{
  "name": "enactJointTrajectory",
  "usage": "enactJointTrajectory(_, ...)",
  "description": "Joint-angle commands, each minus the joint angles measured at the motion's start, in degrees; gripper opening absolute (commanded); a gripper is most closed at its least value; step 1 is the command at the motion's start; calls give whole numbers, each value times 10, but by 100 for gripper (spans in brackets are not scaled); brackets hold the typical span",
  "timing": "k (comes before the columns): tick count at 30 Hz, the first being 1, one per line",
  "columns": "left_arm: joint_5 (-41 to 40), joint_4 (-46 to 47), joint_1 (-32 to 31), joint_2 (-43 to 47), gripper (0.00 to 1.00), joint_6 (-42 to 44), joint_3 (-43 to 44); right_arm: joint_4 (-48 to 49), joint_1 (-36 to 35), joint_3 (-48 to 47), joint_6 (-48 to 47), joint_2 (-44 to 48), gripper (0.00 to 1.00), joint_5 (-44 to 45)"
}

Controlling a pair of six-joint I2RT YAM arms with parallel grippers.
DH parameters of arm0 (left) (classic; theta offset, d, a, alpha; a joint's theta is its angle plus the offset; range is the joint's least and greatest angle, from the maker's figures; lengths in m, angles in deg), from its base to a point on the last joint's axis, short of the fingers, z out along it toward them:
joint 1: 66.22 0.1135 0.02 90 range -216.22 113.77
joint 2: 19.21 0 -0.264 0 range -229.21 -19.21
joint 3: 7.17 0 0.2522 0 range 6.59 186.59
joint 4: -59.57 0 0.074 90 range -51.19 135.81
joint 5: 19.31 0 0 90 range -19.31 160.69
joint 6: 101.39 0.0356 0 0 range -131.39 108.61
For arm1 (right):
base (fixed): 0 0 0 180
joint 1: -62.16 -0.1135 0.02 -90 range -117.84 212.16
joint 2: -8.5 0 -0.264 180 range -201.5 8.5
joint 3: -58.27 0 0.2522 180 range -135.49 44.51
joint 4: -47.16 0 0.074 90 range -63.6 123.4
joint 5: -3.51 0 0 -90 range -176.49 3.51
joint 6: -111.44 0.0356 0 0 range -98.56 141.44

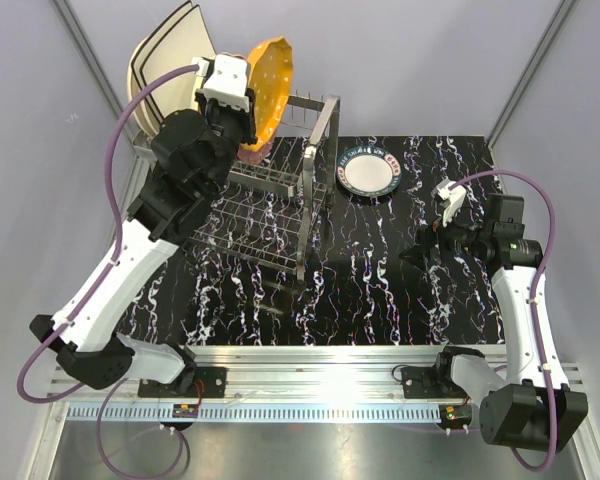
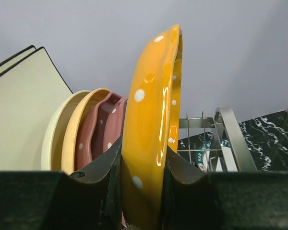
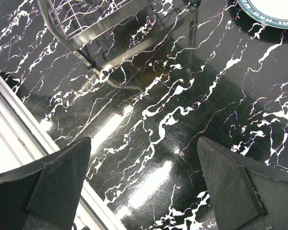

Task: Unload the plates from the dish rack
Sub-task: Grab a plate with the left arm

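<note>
— Pale grey walls [image 1: 430, 60] are closing in a black, white-veined table [image 1: 380, 300]. What is standing at its far left?

— Two cream square plates [image 1: 165, 60] with dark edges are leaning at the left end of the silver wire dish rack [image 1: 280, 215]. From the left wrist camera, two cream round plates [image 2: 62, 139] and a maroon dotted plate [image 2: 100, 129] are showing on edge right beside them.

— And what is the left arm doing?

— The left gripper [image 2: 143, 165] is clamping an orange white-dotted plate [image 1: 270, 85], with one finger [image 2: 103, 177] pressing on each face. That plate is standing on edge above the rack's far end. Its lower rim is showing below the fingers.

— What is lying further right?

— A white plate [image 1: 368, 172] with a dark patterned rim is lying flat on the table, just right of the rack.

— And the right arm?

— The right gripper [image 3: 144, 177] is hovering over bare tabletop, well apart from that plate. Its jaws are standing wide and gripping nothing.
</note>
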Motion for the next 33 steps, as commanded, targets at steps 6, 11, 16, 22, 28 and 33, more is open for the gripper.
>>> enactJointTrajectory(6,48,88,3,59,0,-123,49,9,1,-3,-9,6,100,-9)
enactJointTrajectory(11,67,78,3,81,0,-173,51,10,1,-2,-9,5,100,-10)
enactJointTrajectory(16,88,66,3,101,0,-222,52,10,1,-2,-9,5,100,-12)
enactJointTrajectory(22,125,60,3,134,0,-277,34,10,1,-3,-10,4,100,-12)
enactJointTrajectory(28,163,36,3,167,0,-332,18,10,1,-3,-13,10,100,-10)
enactJointTrajectory(33,202,24,3,206,0,-378,-19,8,1,-9,-16,18,100,-9)
